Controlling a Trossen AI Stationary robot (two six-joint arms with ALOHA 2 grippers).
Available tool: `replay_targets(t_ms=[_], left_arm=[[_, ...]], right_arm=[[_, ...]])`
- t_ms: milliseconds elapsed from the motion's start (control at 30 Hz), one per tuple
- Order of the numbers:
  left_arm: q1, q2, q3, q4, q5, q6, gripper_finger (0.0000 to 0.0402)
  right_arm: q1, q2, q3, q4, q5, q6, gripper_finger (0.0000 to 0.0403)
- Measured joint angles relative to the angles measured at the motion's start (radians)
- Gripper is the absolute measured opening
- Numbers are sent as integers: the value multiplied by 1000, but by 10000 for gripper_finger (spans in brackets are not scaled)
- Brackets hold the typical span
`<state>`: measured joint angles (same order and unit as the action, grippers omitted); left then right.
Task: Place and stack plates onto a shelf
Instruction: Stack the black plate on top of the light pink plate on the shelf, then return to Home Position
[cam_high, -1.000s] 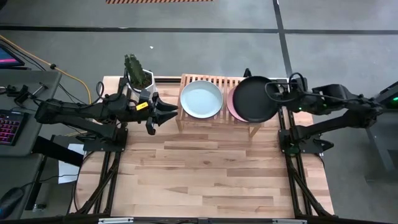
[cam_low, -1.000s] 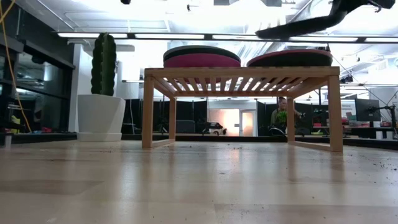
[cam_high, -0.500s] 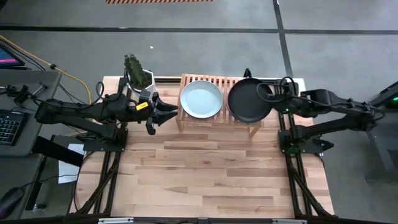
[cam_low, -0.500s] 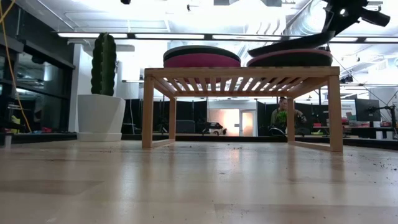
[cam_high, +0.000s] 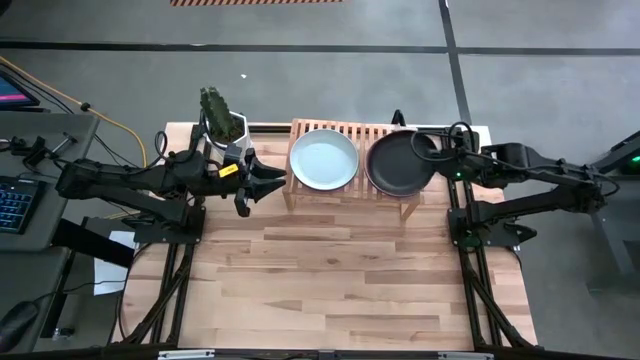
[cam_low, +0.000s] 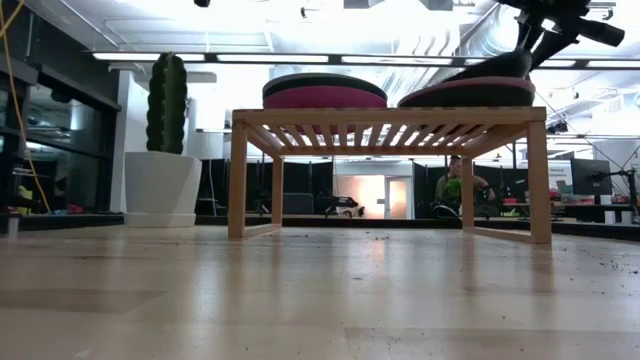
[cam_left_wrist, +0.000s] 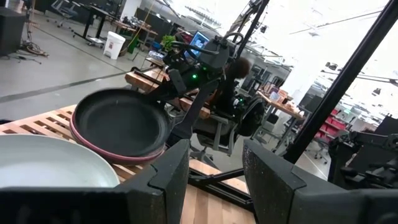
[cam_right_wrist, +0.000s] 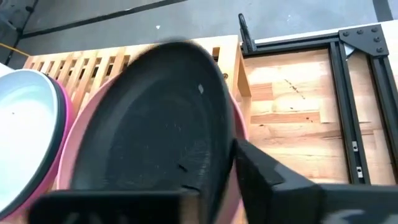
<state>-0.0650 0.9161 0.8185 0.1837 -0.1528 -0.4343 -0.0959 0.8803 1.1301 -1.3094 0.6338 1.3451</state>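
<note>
From above, you can see the shelf (cam_high: 350, 160) at the far side of the table (cam_high: 340, 270). The pale mint plate (cam_high: 323, 159) sits on top of the left pile on it. The black plate (cam_high: 400, 164) sits over the right pile. Your right gripper (cam_high: 436, 152) is at the black plate's right edge, and its fingers pinch that edge. Your left gripper (cam_high: 262, 180) waits just left of the shelf with its fingers spread apart and nothing in them. A cactus pot (cam_high: 222, 125) stands behind it.

From table height, you see the shelf (cam_low: 390, 125) on its legs with two piles on it. The left pile has a hot pink plate (cam_low: 322, 97) under a darker one. On the right pile, the black plate (cam_low: 490, 68) is tilted, high on the side where the right gripper (cam_low: 545, 28) holds it. The cactus pot (cam_low: 162, 165) is off to the left.

In your left wrist view, the black plate (cam_left_wrist: 121, 123) lies on a pink plate (cam_left_wrist: 118, 151), and the right gripper (cam_left_wrist: 163, 93) grips its far edge.

In your right wrist view, the black plate (cam_right_wrist: 149, 118) is held between the fingers (cam_right_wrist: 273, 177), over the light pink plate (cam_right_wrist: 74, 146).
</note>
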Motion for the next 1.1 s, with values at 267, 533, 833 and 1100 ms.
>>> replay_targets(t_ms=[267, 533, 833, 1100], left_arm=[[0, 0, 0, 0, 0, 0, 138], [0, 0, 0, -2, 0, -70, 138], [0, 0, 0, 0, 0, -81, 138], [0, 0, 0, 1, 0, -138, 138]], right_arm=[[0, -12, 1, 12, 5, -91, 166], [40, -88, 54, 326, -4, -427, 217], [142, -76, -34, 763, -166, -768, 216], [191, -56, -124, 1076, -332, -915, 216]])
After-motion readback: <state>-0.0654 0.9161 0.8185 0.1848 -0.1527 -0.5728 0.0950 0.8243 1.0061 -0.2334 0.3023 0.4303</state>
